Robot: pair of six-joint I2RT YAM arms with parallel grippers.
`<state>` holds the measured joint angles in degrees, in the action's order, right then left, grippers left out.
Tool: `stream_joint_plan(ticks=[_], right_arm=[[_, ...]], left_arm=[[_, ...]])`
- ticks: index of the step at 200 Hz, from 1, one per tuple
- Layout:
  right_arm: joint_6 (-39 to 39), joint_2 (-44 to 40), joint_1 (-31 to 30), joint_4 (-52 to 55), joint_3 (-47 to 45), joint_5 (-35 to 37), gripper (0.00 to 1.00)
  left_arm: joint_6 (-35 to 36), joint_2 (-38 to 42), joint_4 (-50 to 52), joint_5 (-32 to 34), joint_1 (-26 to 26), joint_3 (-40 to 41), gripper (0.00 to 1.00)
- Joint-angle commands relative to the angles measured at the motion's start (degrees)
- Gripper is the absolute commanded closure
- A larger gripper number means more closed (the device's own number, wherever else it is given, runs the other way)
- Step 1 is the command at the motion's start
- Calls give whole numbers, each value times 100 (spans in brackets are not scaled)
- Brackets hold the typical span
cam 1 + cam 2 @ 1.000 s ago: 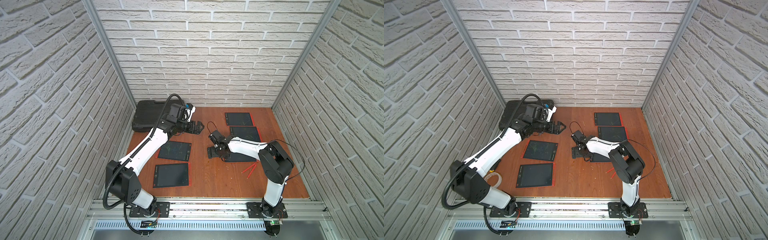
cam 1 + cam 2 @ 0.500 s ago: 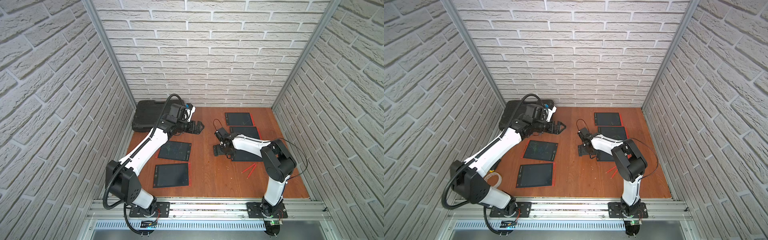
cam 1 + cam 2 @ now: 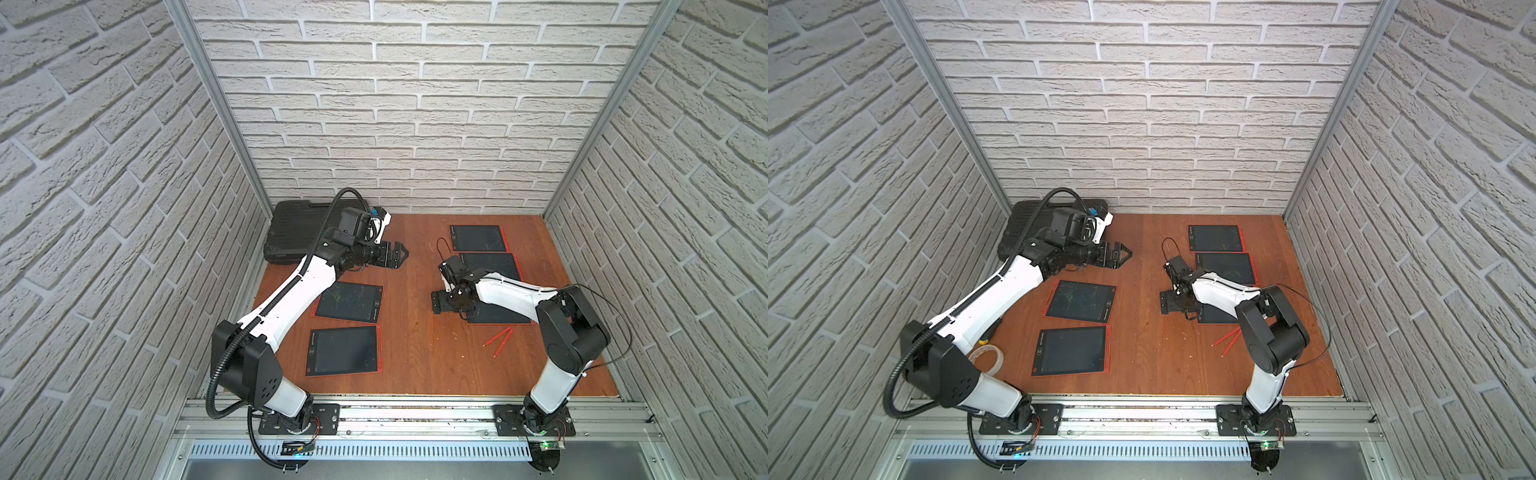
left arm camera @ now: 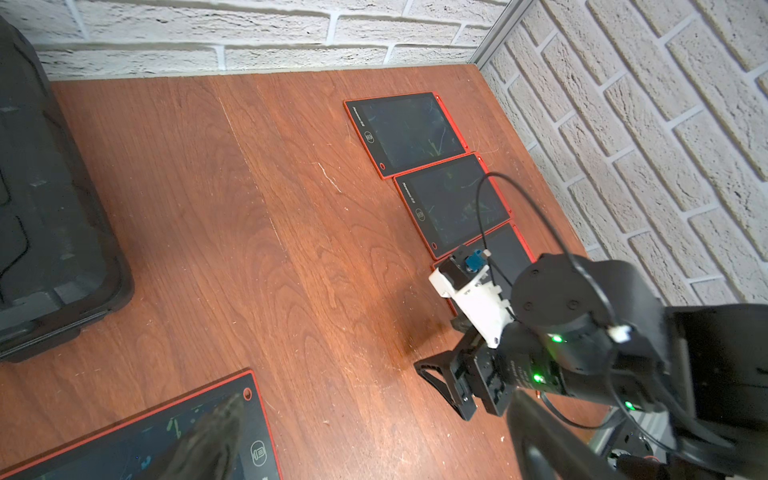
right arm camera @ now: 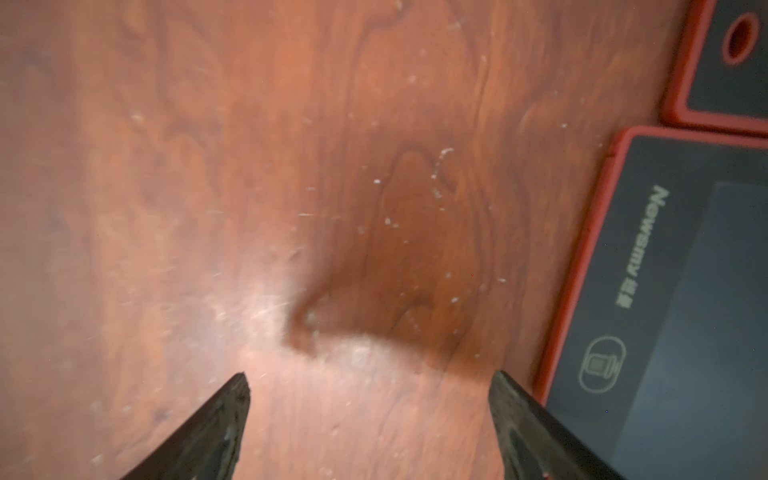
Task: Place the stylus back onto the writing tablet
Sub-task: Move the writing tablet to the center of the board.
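— Any change to the stylus since a second ago?

— None. Same spot as before, beside a second stylus, flat on the wooden table. Just in front of the near edge of the writing tablet, not on it.

— Pointing how?

— Diagonally, long axis from near-left to far-right. Far ends of the pair almost meeting by the tablet, in a narrow V. Cannot tell tip from tail.

— And the right gripper?

— Shifted a little toward the writing tablet over that second. Jaws wide apart, only bare wood between. Just beside the tablet's inner edge, well short of the stylus.

— Left gripper?

— Parked as before over the far-left wood near the black case. Spread open, holding nothing.
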<state>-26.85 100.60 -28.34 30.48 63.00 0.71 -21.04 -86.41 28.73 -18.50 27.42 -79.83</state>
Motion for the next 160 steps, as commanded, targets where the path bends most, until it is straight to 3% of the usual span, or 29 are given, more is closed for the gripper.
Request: stream_joint_plan(ticks=[1, 58, 92, 124, 160], right_arm=[[-282, -270, -319, -367, 92, -264, 13], [-1242, 219, -1141, -651, 682, 140, 28], [-1410, 572, -1429, -546, 1131, 315, 30], [-1423, 653, -1466, -582, 1319, 286, 31], [-1411, 998, -1711, 10, 1949, 744, 30]], left_arm=[[162, 166, -101, 71, -18, 58, 2], [284, 433, -86, 325, -49, 85, 2], [1, 475, -78, 341, -391, 38, 2], [-455, 470, 115, -50, -874, -245, 2], [-495, 671, 52, -208, -994, -271, 2]])
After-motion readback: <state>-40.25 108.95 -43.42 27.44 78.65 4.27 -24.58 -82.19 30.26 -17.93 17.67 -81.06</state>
